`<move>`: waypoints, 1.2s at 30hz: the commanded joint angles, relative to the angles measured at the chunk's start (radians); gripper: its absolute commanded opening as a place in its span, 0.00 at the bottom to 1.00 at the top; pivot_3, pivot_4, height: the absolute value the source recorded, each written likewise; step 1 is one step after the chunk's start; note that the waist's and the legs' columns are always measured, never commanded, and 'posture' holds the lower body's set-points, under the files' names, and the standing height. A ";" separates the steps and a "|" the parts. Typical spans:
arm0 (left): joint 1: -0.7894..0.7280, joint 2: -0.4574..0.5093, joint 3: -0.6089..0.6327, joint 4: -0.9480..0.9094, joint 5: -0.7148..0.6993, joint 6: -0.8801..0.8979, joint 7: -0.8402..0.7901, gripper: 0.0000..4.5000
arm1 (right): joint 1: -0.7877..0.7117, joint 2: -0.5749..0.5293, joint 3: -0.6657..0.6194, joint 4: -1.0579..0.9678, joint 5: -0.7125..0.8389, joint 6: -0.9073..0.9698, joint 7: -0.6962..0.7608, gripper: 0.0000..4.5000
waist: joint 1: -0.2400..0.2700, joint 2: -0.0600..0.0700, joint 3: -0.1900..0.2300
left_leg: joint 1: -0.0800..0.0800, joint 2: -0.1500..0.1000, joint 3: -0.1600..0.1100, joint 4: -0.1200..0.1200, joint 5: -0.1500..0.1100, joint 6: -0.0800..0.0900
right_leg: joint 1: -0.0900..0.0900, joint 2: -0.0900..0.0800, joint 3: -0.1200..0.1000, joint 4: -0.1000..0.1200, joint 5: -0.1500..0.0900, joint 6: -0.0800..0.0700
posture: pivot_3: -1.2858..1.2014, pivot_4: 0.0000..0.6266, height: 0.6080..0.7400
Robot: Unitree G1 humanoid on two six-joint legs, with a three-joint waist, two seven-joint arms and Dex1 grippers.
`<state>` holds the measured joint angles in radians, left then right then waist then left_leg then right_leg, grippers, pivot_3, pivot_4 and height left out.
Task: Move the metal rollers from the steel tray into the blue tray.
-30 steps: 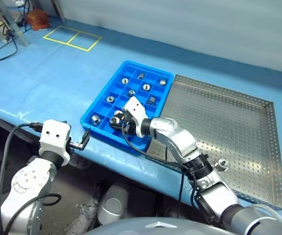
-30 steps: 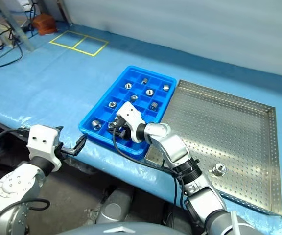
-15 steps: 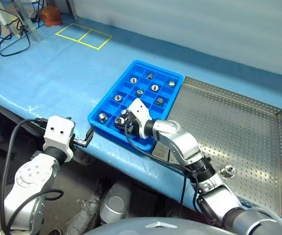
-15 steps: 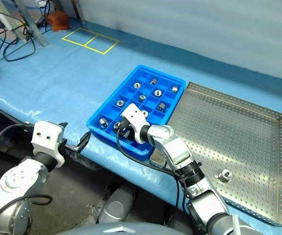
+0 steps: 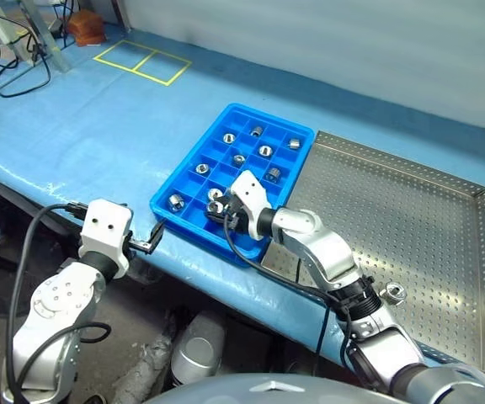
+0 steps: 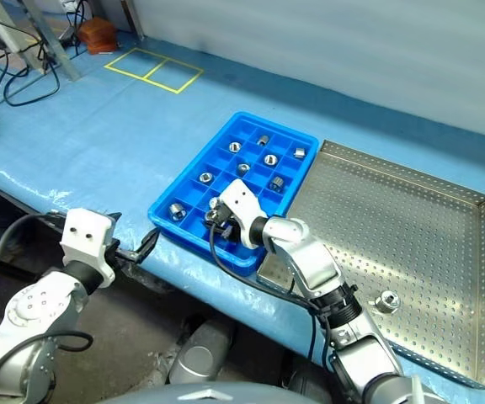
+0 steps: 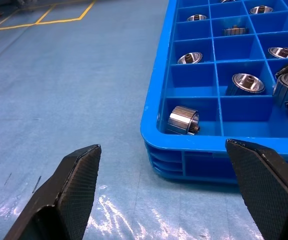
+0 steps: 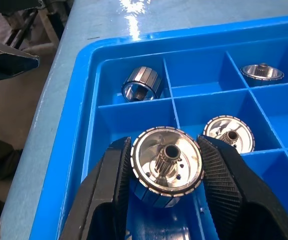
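Note:
The blue tray (image 5: 190,156) lies mid-table, and several metal rollers (image 5: 176,202) sit in its compartments. My right gripper (image 5: 219,207) hovers over the tray's near row, shut on one roller (image 8: 167,166) that it holds end-on between both pads. To the right lies the steel tray (image 5: 411,210), with a single roller (image 5: 391,293) near its front edge. My left gripper (image 5: 152,239) stands open by the table's front edge, just short of the blue tray's near left corner (image 7: 151,132), with nothing between its fingers.
The table is covered in blue sheeting (image 5: 82,126). Yellow tape squares (image 5: 141,63) mark its far left corner, with cables (image 5: 7,59) and a brown object (image 5: 87,27) beyond. The table's front edge runs just below both trays.
The camera shifted early in the second. My right gripper has drifted slightly right along the blue tray's near row, still holding the roller. The left gripper has stayed put.

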<state>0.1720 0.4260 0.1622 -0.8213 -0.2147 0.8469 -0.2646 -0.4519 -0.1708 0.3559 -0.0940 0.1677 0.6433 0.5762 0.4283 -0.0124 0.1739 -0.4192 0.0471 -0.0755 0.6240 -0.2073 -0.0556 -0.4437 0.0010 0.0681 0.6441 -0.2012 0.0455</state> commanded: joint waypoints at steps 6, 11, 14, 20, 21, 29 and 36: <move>-0.040 0.010 -0.032 0.015 0.002 -0.014 -0.006 0.97 | 0.005 -0.016 0.016 -0.034 -0.015 -0.008 0.005 0.60 | 0.000 0.000 0.000 | 0.000 0.000 0.000 0.000 0.000 0.000 | 0.000 0.000 0.000 0.000 0.000 0.000 | 0.72 0.24 1.00; -0.056 0.006 -0.051 0.023 -0.006 -0.018 -0.010 0.97 | 0.008 -0.015 0.004 -0.044 -0.029 -0.033 -0.018 0.88 | -0.001 0.000 0.000 | 0.000 0.000 0.000 0.000 0.000 0.000 | 0.000 0.000 0.000 0.000 0.000 0.000 | 0.71 0.24 1.00; -0.080 -0.009 -0.075 0.030 -0.019 -0.027 -0.017 0.97 | 0.009 -0.025 -0.037 -0.072 -0.025 -0.032 -0.041 0.88 | -0.001 0.000 0.000 | 0.000 0.000 0.000 0.000 0.000 0.000 | 0.000 0.000 0.000 0.000 0.000 0.000 | 0.70 0.24 1.00; -0.182 -0.043 -0.170 0.086 -0.042 -0.059 -0.056 0.97 | 0.037 -0.133 -0.172 -0.192 -0.020 0.018 -0.072 0.88 | -0.003 0.000 0.000 | -0.002 0.000 0.000 0.003 0.000 0.000 | 0.000 0.000 0.000 0.000 0.000 0.001 | 0.68 0.24 1.00; -0.206 -0.047 -0.194 0.106 -0.044 -0.070 -0.069 0.97 | 0.049 -0.167 -0.195 -0.216 -0.021 0.031 -0.069 0.88 | -0.005 0.000 0.000 | -0.002 0.000 0.000 0.004 0.000 0.000 | 0.000 0.000 0.000 -0.001 0.001 0.001 | 0.67 0.24 1.00; -0.391 -0.067 -0.359 0.282 -0.027 -0.158 -0.174 0.97 | 0.179 -0.334 -0.325 -0.347 -0.018 0.133 -0.089 0.88 | -0.063 0.000 0.000 | -0.005 0.000 0.000 0.004 0.000 0.001 | -0.001 0.000 0.000 -0.001 0.001 0.001 | 0.61 0.24 1.00; -0.508 -0.123 -0.426 0.406 -0.003 -0.219 -0.192 0.97 | 0.322 -0.350 -0.422 -0.466 -0.016 0.227 -0.151 0.88 | -0.178 0.000 0.000 | -0.008 -0.001 -0.001 0.009 -0.001 0.003 | 0.000 0.000 0.002 -0.002 0.003 0.004 | 0.58 0.24 1.00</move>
<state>-0.3198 0.3128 -0.2444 -0.4180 -0.2284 0.6619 -0.4428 -0.1432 -0.5114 -0.0199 -0.4968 0.1460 0.8553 0.4437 0.2506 -0.0121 0.1736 -0.4268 0.0461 -0.0762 0.6339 -0.2081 -0.0520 -0.4428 0.0010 0.0702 0.6422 -0.1985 0.0496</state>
